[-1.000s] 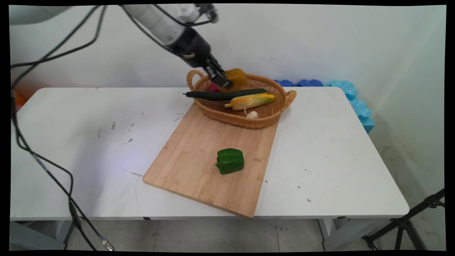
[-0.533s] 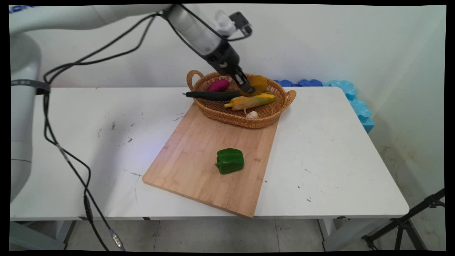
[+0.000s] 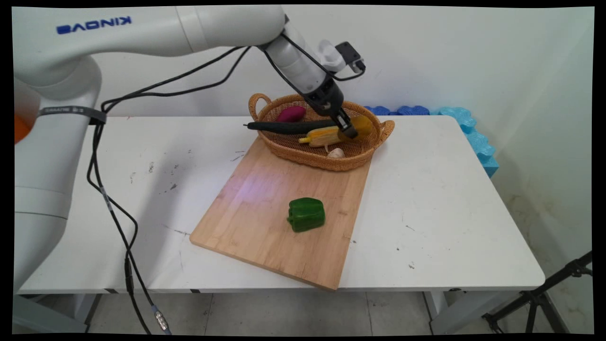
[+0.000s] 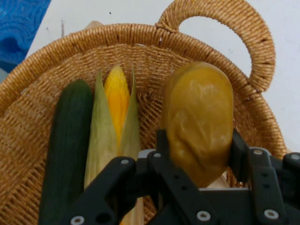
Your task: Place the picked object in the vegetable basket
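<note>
My gripper point(image 3: 349, 131) point(image 4: 199, 154) is shut on a yellow-brown potato point(image 3: 361, 127) point(image 4: 199, 117) and holds it low inside the wicker basket point(image 3: 284, 150) point(image 4: 42, 51), at the basket's right end near its right handle point(image 3: 388, 128) point(image 4: 253, 28). Just beside the potato lie a corn cob point(image 3: 322, 136) point(image 4: 115, 122) and a dark green cucumber point(image 3: 284, 126) point(image 4: 65, 150). A purple vegetable point(image 3: 291, 113) sits at the basket's back left, and a garlic bulb point(image 3: 336, 152) at its front.
The basket stands on the far end of a wooden cutting board point(image 3: 255, 213). A green bell pepper point(image 3: 306, 214) lies on the board nearer the front. Blue foam pieces point(image 3: 468, 132) line the table's far right edge.
The gripper has carried the potato from above the basket's back middle rightward and down to its right end. The purple vegetable came into sight.
</note>
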Action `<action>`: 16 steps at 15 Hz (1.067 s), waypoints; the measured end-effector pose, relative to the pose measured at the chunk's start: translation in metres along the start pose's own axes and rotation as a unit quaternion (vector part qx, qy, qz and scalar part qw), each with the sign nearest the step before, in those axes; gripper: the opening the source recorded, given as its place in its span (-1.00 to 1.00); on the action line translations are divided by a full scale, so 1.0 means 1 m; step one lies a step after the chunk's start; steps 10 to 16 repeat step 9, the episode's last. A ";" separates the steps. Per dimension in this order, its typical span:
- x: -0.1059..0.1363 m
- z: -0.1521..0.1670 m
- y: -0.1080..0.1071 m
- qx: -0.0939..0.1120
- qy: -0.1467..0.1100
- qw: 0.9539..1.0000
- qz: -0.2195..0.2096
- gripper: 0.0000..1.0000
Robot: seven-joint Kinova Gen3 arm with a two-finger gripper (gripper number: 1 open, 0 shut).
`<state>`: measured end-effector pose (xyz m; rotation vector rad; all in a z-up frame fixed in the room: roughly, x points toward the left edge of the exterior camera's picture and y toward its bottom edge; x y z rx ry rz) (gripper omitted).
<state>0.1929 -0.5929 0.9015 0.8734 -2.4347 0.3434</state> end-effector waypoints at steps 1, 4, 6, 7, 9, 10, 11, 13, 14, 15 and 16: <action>0.001 0.006 0.001 0.001 -0.003 1.000 -0.001 -1.00; 0.002 0.017 0.003 0.004 -0.011 1.000 0.003 -1.00; 0.002 0.021 0.003 0.006 -0.014 1.000 0.005 1.00; 0.003 0.023 0.003 0.007 -0.015 1.000 0.006 1.00; 0.004 0.021 0.001 0.013 -0.014 1.000 0.016 1.00; 0.004 0.021 0.001 0.013 -0.014 1.000 0.016 1.00; 0.004 0.021 0.001 0.013 -0.014 1.000 0.016 1.00; 0.004 0.021 0.001 0.013 -0.014 1.000 0.016 1.00; 0.004 0.021 0.001 0.013 -0.014 1.000 0.016 1.00; 0.004 0.021 0.001 0.013 -0.014 1.000 0.016 1.00; 0.004 0.021 0.001 0.013 -0.014 1.000 0.016 1.00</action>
